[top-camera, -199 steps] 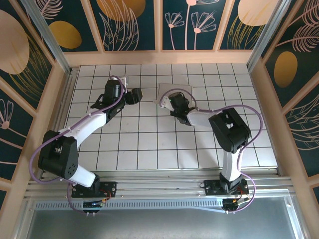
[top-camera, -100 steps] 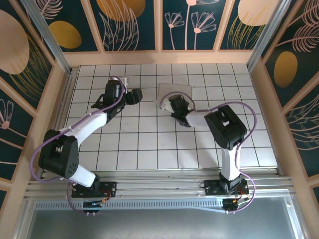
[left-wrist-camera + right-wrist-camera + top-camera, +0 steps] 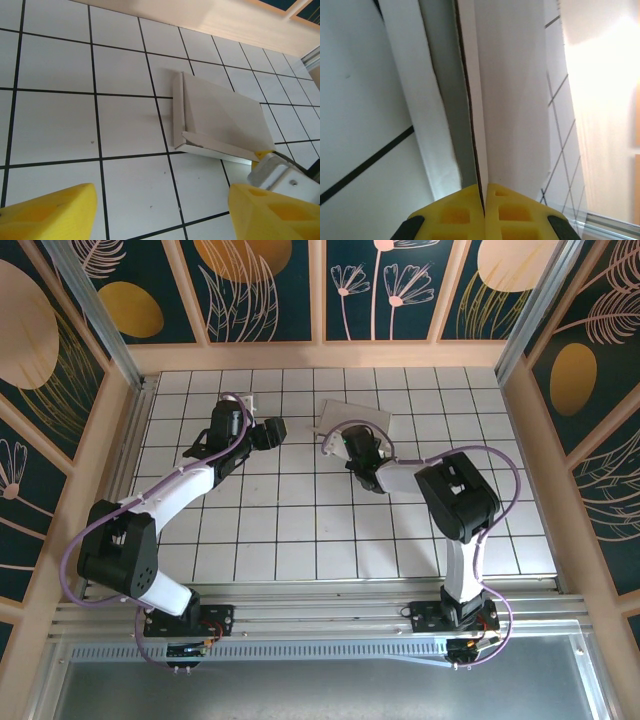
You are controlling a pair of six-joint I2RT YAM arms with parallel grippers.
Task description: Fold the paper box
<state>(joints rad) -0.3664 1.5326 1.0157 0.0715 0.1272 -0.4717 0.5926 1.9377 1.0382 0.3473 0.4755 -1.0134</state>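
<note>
Our right gripper point(image 3: 483, 192) is pinched tight on a raised flap point(image 3: 215, 144) of the paper box point(image 3: 225, 110), which lies part-folded on the tiled table point(image 3: 55, 135) toward the far side. The left gripper point(image 3: 160, 215) hovers nearby, wide open and empty. Next, we reckon, that flap swings over its crease while the left steadies the panel.

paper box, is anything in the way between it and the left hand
Nothing visible. Bare white tiles lie between the open left hand and the paper box. The right hand is shut on the box's edge, off to the side of that path.
</note>
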